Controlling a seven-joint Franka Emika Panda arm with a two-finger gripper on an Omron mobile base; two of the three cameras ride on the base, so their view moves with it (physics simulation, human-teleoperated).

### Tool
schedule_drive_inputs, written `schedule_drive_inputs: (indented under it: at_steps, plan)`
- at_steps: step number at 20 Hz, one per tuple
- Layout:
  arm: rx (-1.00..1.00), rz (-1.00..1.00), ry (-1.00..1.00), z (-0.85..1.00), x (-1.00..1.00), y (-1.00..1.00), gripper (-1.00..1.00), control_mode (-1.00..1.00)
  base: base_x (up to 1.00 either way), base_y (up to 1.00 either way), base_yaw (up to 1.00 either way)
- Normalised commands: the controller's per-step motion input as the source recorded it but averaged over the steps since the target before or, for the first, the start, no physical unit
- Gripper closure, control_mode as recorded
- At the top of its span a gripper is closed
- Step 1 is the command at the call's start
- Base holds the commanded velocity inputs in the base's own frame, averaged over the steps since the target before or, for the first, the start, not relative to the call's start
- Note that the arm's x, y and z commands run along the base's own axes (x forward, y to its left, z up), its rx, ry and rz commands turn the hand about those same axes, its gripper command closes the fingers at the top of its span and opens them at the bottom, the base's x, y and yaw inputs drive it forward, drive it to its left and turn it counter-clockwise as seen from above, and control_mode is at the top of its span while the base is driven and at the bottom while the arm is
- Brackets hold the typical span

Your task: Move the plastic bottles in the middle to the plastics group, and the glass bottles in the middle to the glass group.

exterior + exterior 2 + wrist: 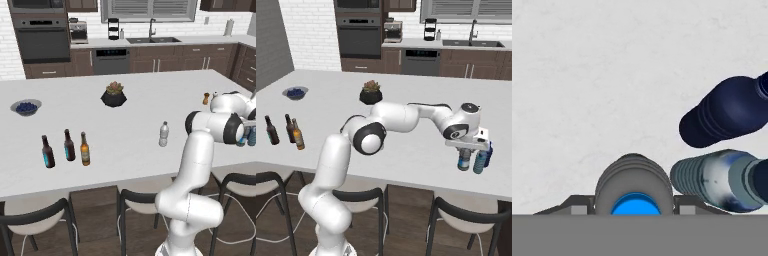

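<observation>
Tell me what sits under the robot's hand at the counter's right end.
A clear plastic bottle with a blue cap stands upright between the jaws, beside a dark blue bottle and a pale blue-tinted one. Its base is in view.

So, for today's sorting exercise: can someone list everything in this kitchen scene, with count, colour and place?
counter: one, white, central island
dark beer bottles: two, dark brown, counter's front left
amber bottle: one, amber-brown, right beside them
pale bottle: one, greyish-white, alone mid-counter
blue bottles: two, one darker, counter's right end
blue-capped bottle: one, clear, between the fingertips
bowl: one, grey with blue berries, far left
potted plant: one, black pot, centre back
shaker: one, brown, right rear
stools: three, dark, along the front
gripper: one, closed on the blue-capped bottle
</observation>
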Motion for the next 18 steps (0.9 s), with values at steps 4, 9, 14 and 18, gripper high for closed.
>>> schedule_drive_inputs:
  at_steps: [4,9,14,18]
  plan:
    - [-0.01,0.0,0.0,0.07,0.0,0.0,-1.0,-1.0,0.0,0.0,0.0]
    - [-0.03,0.0,0.0,0.13,0.0,0.0,-1.0,-1.0,0.0,0.0,0.0]
    - [-0.04,0.0,0.0,0.26,0.0,0.02,-1.0,-1.0,0.0,0.0,0.0]
    - [-0.03,0.01,0.0,0.48,-0.07,0.21,-1.0,-1.0,0.0,0.0,0.0]
